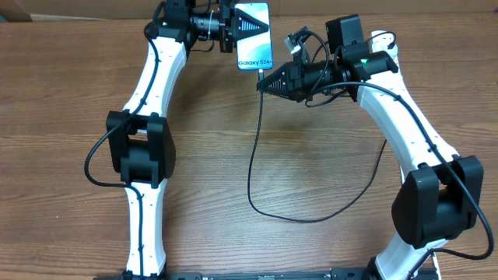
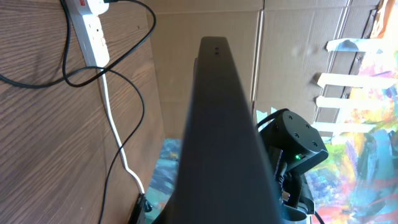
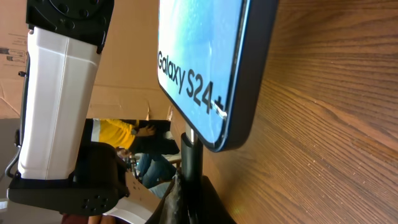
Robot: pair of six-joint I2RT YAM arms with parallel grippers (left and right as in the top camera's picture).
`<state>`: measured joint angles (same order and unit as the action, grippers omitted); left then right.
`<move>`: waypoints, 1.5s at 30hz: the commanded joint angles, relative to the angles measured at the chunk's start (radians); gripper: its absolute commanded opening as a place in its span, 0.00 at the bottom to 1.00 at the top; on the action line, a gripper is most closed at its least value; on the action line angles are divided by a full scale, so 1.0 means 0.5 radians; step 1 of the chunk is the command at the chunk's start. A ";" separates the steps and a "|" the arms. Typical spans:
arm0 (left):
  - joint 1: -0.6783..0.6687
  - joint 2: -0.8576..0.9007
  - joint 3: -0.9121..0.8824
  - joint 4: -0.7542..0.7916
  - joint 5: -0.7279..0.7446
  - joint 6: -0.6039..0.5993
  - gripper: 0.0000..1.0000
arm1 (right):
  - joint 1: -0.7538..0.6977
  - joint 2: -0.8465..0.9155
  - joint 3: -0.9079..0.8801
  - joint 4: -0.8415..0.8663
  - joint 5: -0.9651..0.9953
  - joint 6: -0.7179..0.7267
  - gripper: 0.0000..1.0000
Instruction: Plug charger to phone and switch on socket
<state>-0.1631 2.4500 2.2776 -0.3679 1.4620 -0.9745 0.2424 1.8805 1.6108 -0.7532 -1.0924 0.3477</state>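
Observation:
My left gripper is shut on the phone and holds it above the table at the far edge, with the light blue "Galaxy S24+" screen facing up. The phone's dark edge fills the middle of the left wrist view. My right gripper is shut on the charger's black connector. The connector tip meets the phone's bottom edge; how deep it sits is hidden. The thin black cable hangs down and loops across the table. The white socket strip shows in the left wrist view, top left, and in the overhead view, top right.
The strip's white cord runs along the wooden table toward its edge, crossed by loops of black cable. Cardboard boxes stand behind the table. The right arm shows beyond the phone.

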 commanded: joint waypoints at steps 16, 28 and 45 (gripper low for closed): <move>-0.004 -0.060 0.056 0.011 0.063 -0.036 0.04 | 0.040 -0.047 0.046 0.038 0.036 0.011 0.04; -0.004 -0.060 0.056 0.012 0.062 -0.036 0.04 | 0.040 -0.047 0.046 0.066 0.037 0.040 0.04; -0.004 -0.060 0.056 0.012 0.065 -0.043 0.04 | 0.079 -0.043 0.046 0.052 0.074 0.040 0.04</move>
<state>-0.1631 2.4500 2.2776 -0.3679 1.4620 -0.9779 0.2779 1.8805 1.6108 -0.7292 -1.0649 0.3668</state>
